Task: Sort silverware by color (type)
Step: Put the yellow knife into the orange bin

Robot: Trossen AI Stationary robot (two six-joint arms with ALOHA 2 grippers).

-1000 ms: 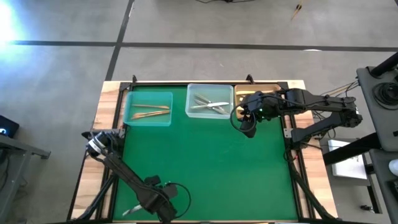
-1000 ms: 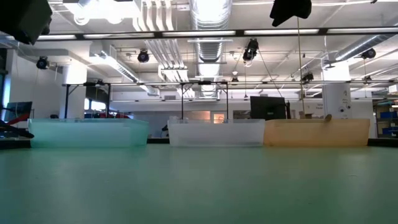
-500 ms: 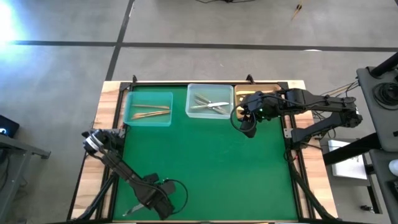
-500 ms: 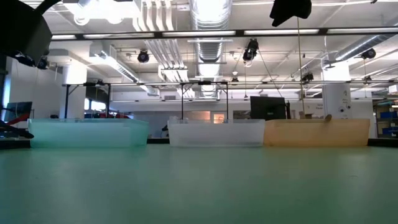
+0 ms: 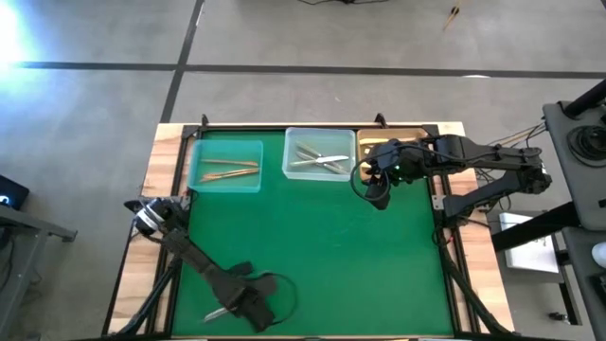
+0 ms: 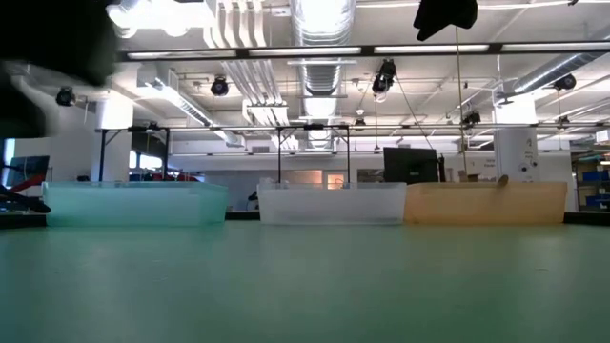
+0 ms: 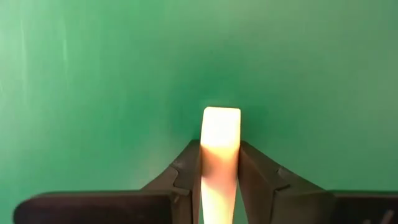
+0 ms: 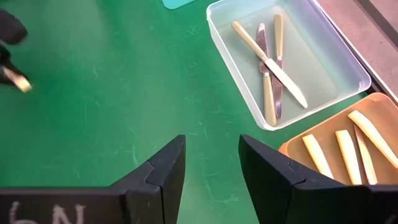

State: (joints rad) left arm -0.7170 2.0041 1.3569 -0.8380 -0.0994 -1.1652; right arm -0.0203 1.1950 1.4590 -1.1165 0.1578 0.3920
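My left gripper [image 5: 230, 307] is near the table's near left corner, shut on a cream-yellow cutlery piece [image 7: 220, 155], which also shows in the high view [image 5: 216, 314]. My right gripper [image 8: 211, 162] is open and empty. It hovers over the green mat beside the clear tray and the orange tray [image 5: 379, 194]. Golden-bronze pieces [image 5: 229, 170] lie in the teal tray. Silver-grey and golden pieces [image 8: 270, 68] lie in the clear tray. Cream-yellow pieces [image 8: 348, 146] lie in the orange tray. My left gripper pinches the cream-yellow piece between its two fingers, one on each long edge [image 7: 205, 168]. The fingers lie along the piece. Its blunt free end [image 7: 221, 118] sticks out past the fingertips over the green mat.
The teal tray [image 5: 201, 176], the clear tray [image 5: 289, 161] and the orange tray [image 8: 292, 144] stand in a row along the table's far edge. The right arm [image 5: 473, 156] covers most of the orange tray in the high view. The green mat [image 5: 312, 256] fills the middle.
My left gripper has moved a little toward the table's right edge and closed on the cream-yellow piece, and its arm has swung along with it. My right gripper has stayed still.
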